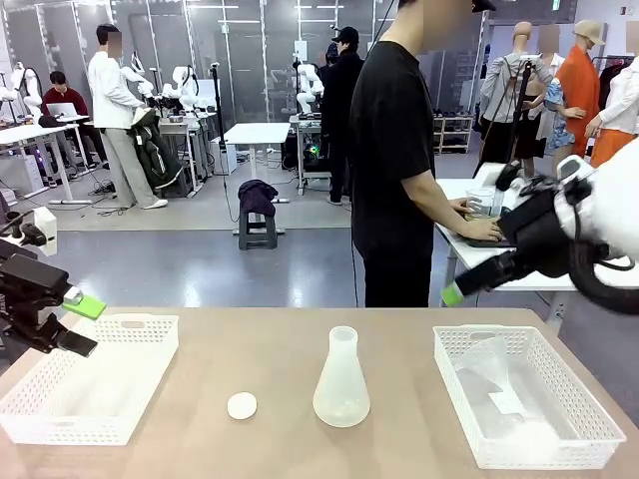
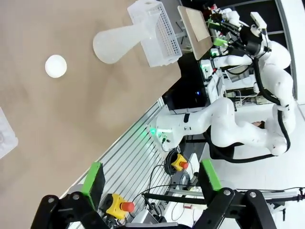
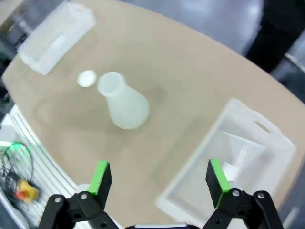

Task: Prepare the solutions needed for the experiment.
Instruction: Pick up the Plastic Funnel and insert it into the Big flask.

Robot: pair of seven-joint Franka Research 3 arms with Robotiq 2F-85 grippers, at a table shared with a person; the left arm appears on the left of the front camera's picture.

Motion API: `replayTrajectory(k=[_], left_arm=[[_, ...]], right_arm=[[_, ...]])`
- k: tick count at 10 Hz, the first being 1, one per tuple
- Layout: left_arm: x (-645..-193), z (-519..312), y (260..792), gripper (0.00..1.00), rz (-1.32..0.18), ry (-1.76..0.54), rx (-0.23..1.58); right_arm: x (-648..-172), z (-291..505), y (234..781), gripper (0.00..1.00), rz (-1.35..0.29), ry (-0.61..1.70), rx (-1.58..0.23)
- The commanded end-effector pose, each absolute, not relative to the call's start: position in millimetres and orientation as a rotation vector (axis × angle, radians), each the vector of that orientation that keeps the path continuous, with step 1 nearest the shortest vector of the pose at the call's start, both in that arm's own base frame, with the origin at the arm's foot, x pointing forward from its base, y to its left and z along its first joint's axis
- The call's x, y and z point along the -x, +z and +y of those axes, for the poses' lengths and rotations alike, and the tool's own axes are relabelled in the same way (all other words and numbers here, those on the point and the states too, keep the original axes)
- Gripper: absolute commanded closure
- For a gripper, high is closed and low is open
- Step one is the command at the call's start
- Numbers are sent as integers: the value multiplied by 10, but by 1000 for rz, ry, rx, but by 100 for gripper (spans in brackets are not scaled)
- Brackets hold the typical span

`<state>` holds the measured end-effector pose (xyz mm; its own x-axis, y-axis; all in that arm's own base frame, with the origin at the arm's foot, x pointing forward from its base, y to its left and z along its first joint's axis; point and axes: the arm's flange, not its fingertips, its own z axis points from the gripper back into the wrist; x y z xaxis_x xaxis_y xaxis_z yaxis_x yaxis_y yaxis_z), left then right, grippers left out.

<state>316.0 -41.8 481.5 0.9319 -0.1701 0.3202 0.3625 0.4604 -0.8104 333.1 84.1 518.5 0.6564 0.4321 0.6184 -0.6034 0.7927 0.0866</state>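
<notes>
Upright flask (image 1: 341,379) at mid-worktop (image 1: 399,339); both sets of jaws apart and empty.
Front view: the flask stands neck up, long axis vertical. The left gripper (image 1: 80,325) is raised at the left edge, and the right gripper (image 1: 454,292) is raised past the far edge, probably the nearer. Left wrist view: jaws apart, flask well apart from them. Right wrist view: jaws apart, flask ahead and left of their midline, so a side-on approach looks necessary.
</notes>
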Motion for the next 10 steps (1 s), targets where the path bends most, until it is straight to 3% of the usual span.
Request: replayTrajectory(k=[1, 4, 6, 10], left_arm=[[-3169, -410, 4844, 0, -218, -360, 1058], [-3169, -410, 4844, 0, -218, -360, 1058], [-3169, -410, 4844, 0, -218, -360, 1058], [-3169, -410, 4844, 0, -218, -360, 1058]], right_arm=[[-3239, 699, 4955, 0, -557, 860, 144], [-3530, 547, 5123, 0, -438, 1081, 426], [-3680, 460, 5245, 0, -358, 1205, 428], [-3552, 508, 5164, 0, -369, 1149, 423]])
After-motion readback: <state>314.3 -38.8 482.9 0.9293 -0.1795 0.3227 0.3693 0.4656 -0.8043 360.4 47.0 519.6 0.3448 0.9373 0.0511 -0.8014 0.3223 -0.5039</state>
